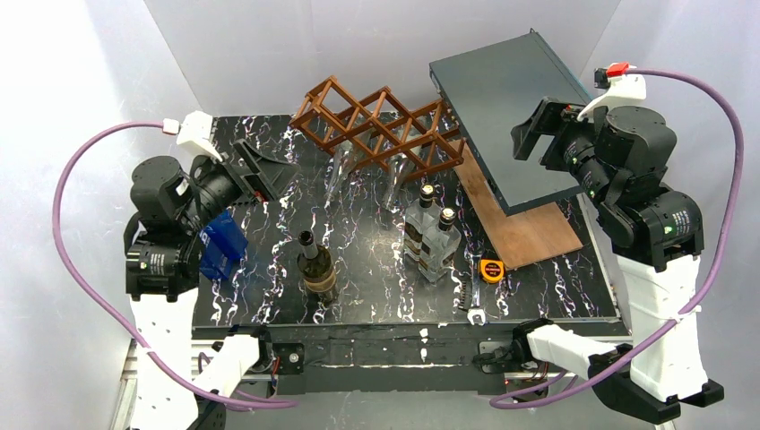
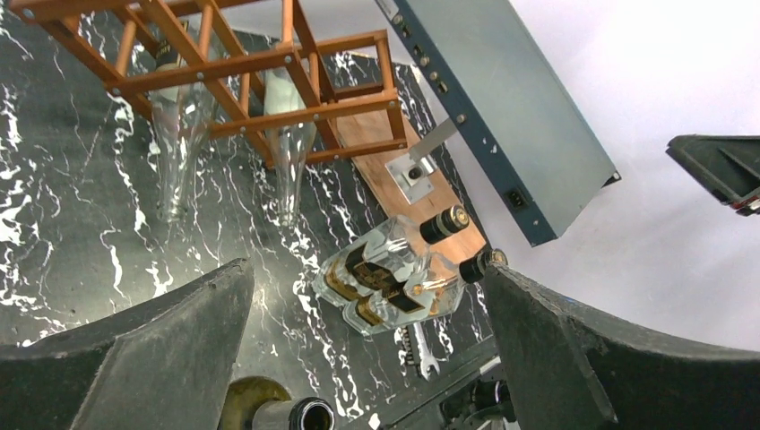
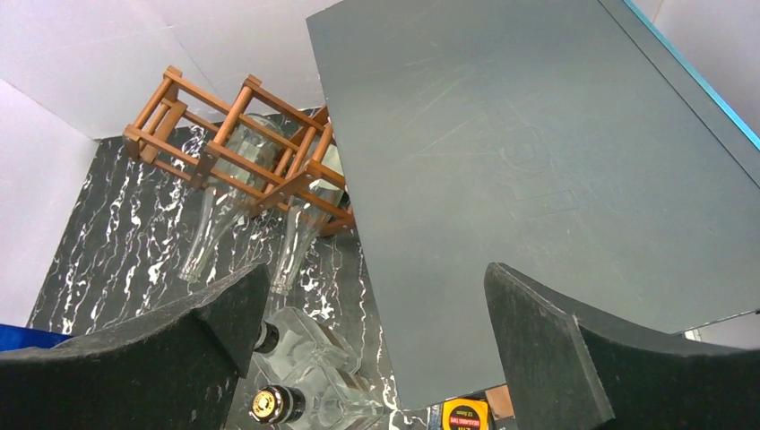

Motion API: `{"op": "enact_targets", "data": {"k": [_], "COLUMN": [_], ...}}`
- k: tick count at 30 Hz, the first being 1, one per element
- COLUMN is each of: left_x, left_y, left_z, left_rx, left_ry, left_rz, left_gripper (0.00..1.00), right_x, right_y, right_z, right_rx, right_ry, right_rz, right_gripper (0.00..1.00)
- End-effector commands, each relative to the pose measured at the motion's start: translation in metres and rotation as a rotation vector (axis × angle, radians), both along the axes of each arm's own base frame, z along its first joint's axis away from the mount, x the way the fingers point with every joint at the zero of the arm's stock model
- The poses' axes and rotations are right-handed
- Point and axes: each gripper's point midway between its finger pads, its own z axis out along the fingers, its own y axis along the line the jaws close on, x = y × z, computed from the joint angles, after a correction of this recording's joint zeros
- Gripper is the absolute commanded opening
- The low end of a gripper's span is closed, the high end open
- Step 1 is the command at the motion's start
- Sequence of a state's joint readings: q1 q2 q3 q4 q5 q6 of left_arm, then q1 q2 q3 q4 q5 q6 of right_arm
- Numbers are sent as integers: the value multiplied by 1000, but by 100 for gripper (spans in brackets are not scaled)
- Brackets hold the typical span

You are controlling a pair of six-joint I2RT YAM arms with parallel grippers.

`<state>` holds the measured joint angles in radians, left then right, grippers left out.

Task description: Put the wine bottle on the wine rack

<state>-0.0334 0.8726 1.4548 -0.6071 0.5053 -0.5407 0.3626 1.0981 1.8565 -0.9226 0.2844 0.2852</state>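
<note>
The wine bottle (image 1: 315,265), dark olive glass with an open neck, stands upright at the table's front centre; its mouth (image 2: 289,416) shows low in the left wrist view. The reddish-brown wine rack (image 1: 381,127) lies at the back with two clear bottles (image 1: 337,176) resting in it, necks pointing forward. My left gripper (image 1: 265,170) is open and empty, raised at the left behind the wine bottle. My right gripper (image 1: 536,131) is open and empty, hovering over the dark grey panel (image 1: 511,116) at the right.
Two square clear bottles with black caps (image 1: 431,235) stand right of the wine bottle. The grey panel leans over a wooden board (image 1: 524,224). A yellow tape measure (image 1: 491,269) and a wrench (image 1: 474,303) lie near the front edge. A blue object (image 1: 220,244) sits by the left arm.
</note>
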Motion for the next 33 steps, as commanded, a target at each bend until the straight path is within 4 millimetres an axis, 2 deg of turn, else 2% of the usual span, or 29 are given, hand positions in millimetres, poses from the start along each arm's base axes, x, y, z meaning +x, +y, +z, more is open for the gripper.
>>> {"op": "enact_targets", "data": {"k": [1,9,18,22,28,33], "left_x": [-10,-19,-27,-32,-41,-42], "left_y": [-7,-5,6,0,-15,-10], "left_z": [-13,-40,-90,-111,-138,-152], "left_rx": [-14,23,115,137,283,413], "left_ry": [28,86,250,319,379,414], "left_rz": [-51,-58,-29,-55,-101,-85], "left_gripper": [99,99,99,99,99,99], "right_x": [-5,3,9,9,-7,-22], "right_y": [7,38,88,113,160,190], "right_z": [13,9,-2,-13,-27,-47], "right_rx": [28,68,140,154,143,104], "right_ry": [-44,-43,14,61,85,118], "right_rz": [46,194,426,510,610,650], "right_gripper": [100,100,100,100,100,100]}}
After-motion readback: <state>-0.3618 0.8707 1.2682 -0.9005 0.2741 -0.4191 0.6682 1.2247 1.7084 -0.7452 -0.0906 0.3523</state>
